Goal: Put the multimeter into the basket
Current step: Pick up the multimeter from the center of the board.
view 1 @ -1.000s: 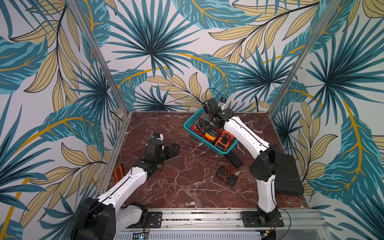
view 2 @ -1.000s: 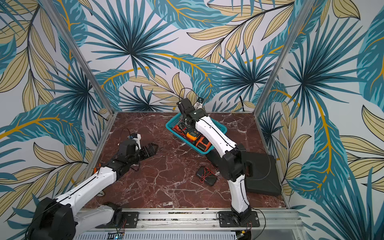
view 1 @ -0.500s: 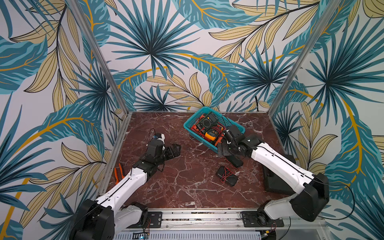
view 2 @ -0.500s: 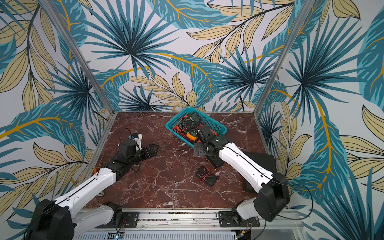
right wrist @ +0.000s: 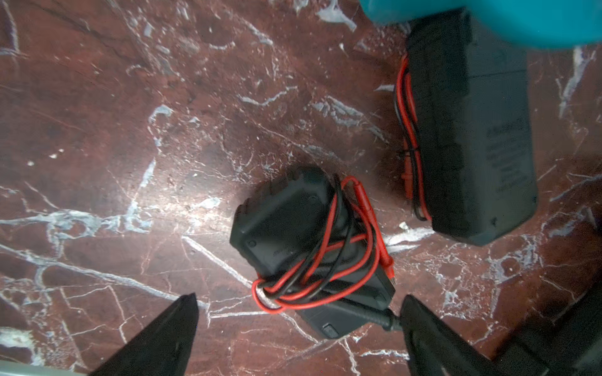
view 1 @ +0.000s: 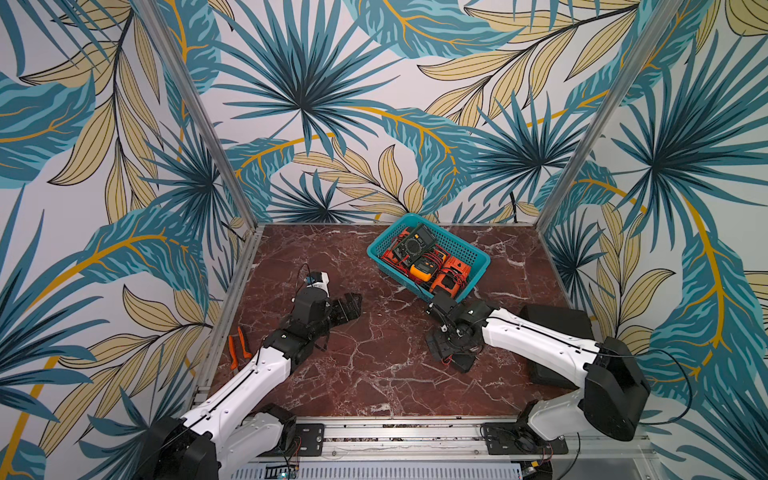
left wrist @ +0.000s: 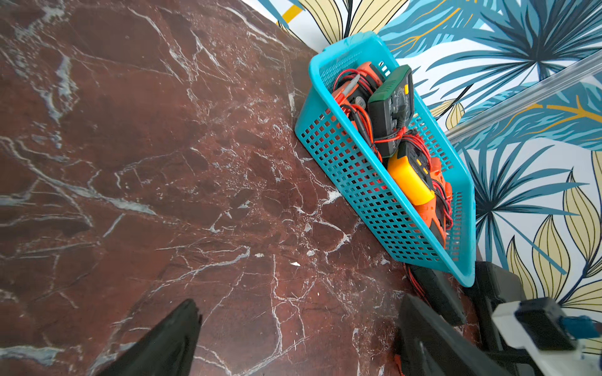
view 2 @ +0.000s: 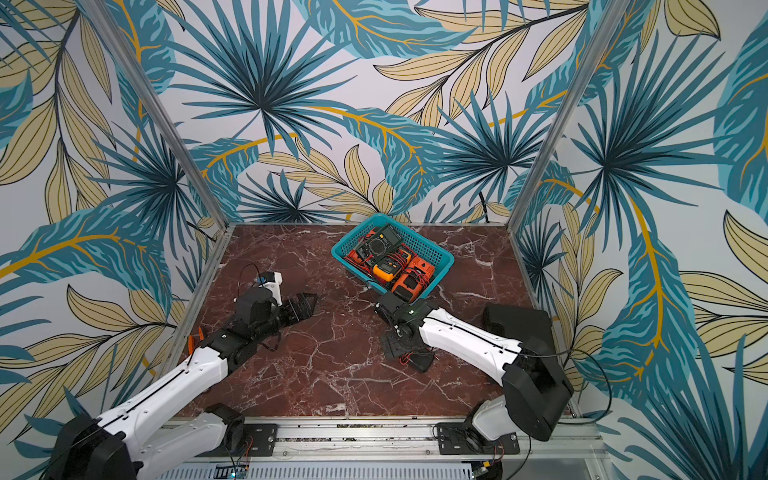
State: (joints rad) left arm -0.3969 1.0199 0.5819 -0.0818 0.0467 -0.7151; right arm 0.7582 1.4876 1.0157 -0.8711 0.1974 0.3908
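Our right gripper (right wrist: 299,298) hangs with its jaws spread wide and nothing between them, pointing down at the multimeter (right wrist: 293,234). The multimeter lies face down on the table (view 1: 374,374), in the near half and right of the middle, well outside the basket (view 1: 459,246). Red and black leads are wound around its black body. Our left gripper (view 1: 353,307) is just as wide open and just as empty, poised over bare marble toward the left edge, about midway back. Beyond the multimeter a longer dark meter (right wrist: 472,130) lies flat with its leads tucked along one side. One end reaches the basket's near corner, and we cannot tell whether they touch. Farthest back, the basket stands by the table's far edge, right of the middle and turned at an angle to it. Piled inside we see a dark green meter (left wrist: 391,107), a yellow meter (left wrist: 410,182) and an orange meter (view 1: 457,266), with red leads tangled among them.
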